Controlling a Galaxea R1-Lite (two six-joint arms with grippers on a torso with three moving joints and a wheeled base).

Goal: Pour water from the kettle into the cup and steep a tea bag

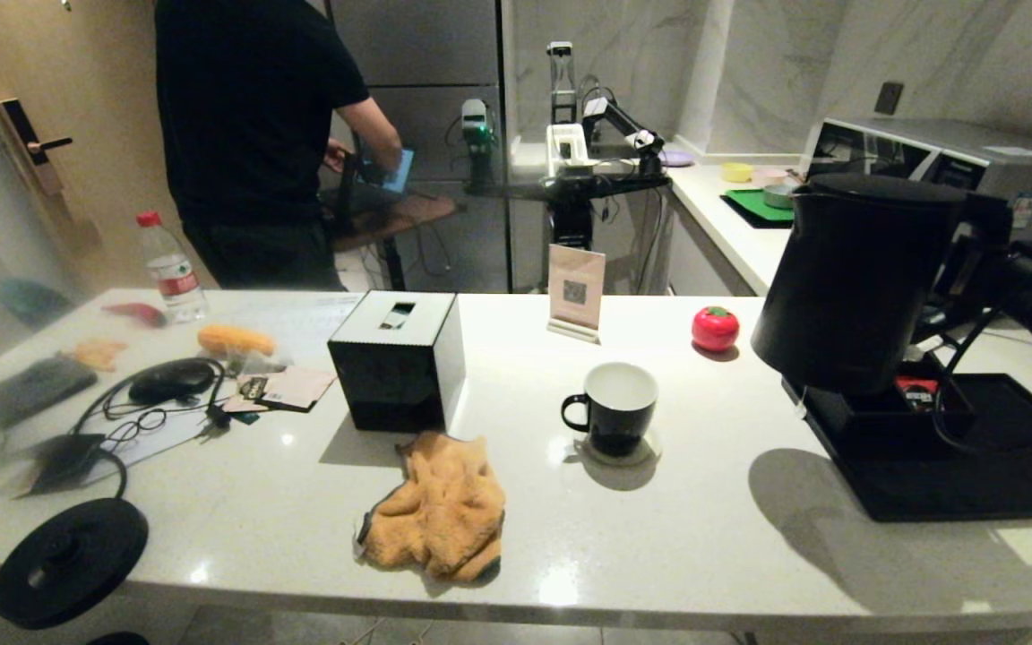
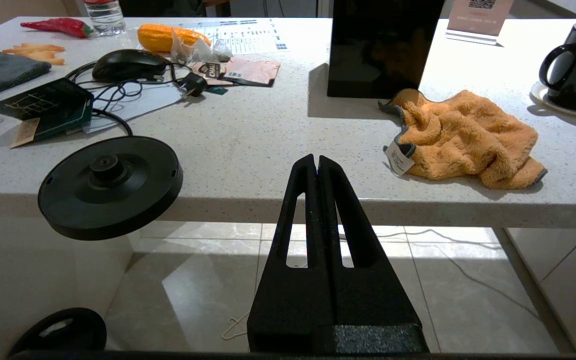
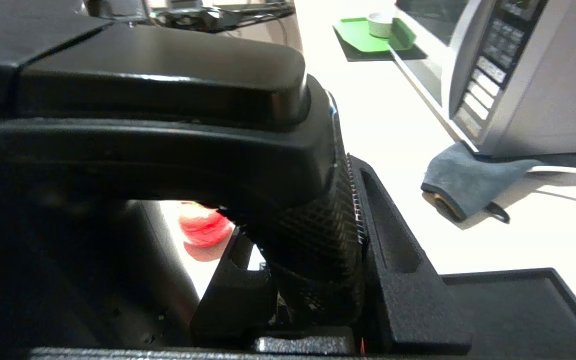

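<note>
The kettle (image 1: 852, 282) is hiding the right gripper (image 3: 318, 280) in the head view; the cup's (image 1: 616, 409) contents are staying unreadable.

The head view looks forward and down from above the near edge of the white counter (image 1: 713, 528), taking in its whole width and the room behind. The left wrist view sits lower, above counter height and just off that edge, facing across the top; both views show the orange cloth (image 1: 435, 506) (image 2: 463, 137), the mug (image 1: 614, 408) (image 2: 575, 67) and the black disc (image 1: 68, 560) (image 2: 110, 186). The right wrist view is pressed close behind the kettle's handle (image 3: 313, 235), facing the microwave (image 3: 518, 70), which the head view also shows (image 1: 919, 148).
</note>
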